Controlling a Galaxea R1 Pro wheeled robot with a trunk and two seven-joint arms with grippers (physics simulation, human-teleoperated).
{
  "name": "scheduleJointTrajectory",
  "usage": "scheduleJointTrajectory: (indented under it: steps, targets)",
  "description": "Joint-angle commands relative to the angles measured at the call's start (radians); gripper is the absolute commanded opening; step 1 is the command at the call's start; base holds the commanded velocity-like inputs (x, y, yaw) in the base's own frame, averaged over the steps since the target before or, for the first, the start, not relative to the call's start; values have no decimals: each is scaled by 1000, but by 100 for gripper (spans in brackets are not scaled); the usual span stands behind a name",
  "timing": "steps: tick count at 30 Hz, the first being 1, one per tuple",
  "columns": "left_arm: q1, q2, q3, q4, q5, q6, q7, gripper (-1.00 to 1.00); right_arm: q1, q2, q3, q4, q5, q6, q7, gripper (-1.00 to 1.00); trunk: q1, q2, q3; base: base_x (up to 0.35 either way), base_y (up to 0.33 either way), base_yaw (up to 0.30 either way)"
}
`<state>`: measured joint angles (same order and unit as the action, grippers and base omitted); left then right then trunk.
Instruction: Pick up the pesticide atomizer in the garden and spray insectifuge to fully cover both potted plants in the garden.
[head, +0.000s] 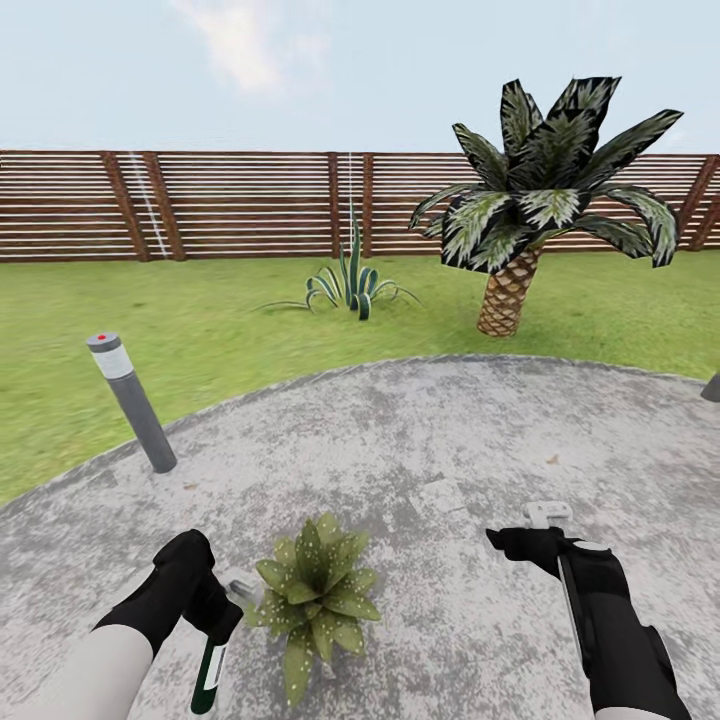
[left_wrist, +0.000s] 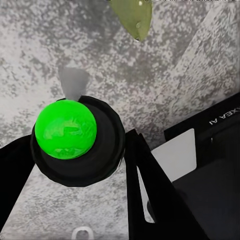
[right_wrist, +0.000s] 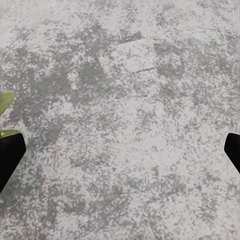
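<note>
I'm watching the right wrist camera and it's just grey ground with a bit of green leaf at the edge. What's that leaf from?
Observer: It belongs to a potted plant on the patio, close in front of the robot.
Operator: Does it have white spots on it?
Observer: Yes, whitish specks dot its leaves in the head view.
Operator: Where's the sprayer?
Observer: The left gripper holds the pesticide atomizer, right beside the plant.
</note>
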<state>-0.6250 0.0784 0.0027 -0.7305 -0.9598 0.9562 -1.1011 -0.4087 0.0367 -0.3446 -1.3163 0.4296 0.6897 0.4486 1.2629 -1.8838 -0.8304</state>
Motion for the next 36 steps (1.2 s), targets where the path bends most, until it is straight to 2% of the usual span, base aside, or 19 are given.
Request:
scheduleJointTrajectory:
  steps: [1, 36]
  targets:
    - [-1, 0, 0, -1, -8, 6, -10, -100, -1, 1, -2, -1, 11, 2, 10, 100, -4, 7, 4, 0, 0, 0]
    - [0, -2, -1, -1, -8, 6, -10, -100, -1, 1, -4, -1, 11, 2, 10, 100, -138, 252, 169, 0, 0, 0]
